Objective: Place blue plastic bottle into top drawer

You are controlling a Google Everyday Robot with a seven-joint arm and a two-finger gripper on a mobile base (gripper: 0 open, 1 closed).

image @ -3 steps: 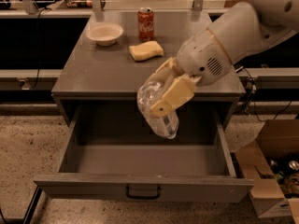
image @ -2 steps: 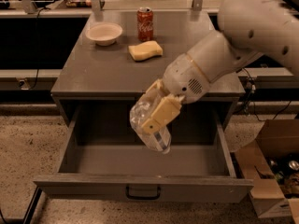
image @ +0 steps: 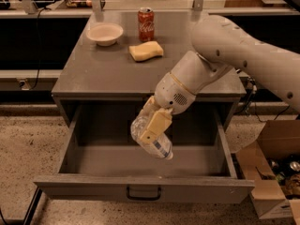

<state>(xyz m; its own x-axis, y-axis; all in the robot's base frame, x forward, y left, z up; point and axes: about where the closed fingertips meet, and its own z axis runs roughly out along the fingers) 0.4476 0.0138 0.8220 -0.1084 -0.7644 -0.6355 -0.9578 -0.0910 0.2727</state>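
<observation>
The cream two-finger end effector (image: 151, 130) is clamped on the small clear plastic bottle (image: 161, 150), which hangs tilted over the middle of the open wide grey metal top drawer (image: 140, 187), under the grey bench (image: 108, 74).

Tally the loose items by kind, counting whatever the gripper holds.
1 bowl, on the cabinet top
1 can, on the cabinet top
1 sponge, on the cabinet top
1 bottle, held by the gripper over the open drawer
Total: 4
</observation>
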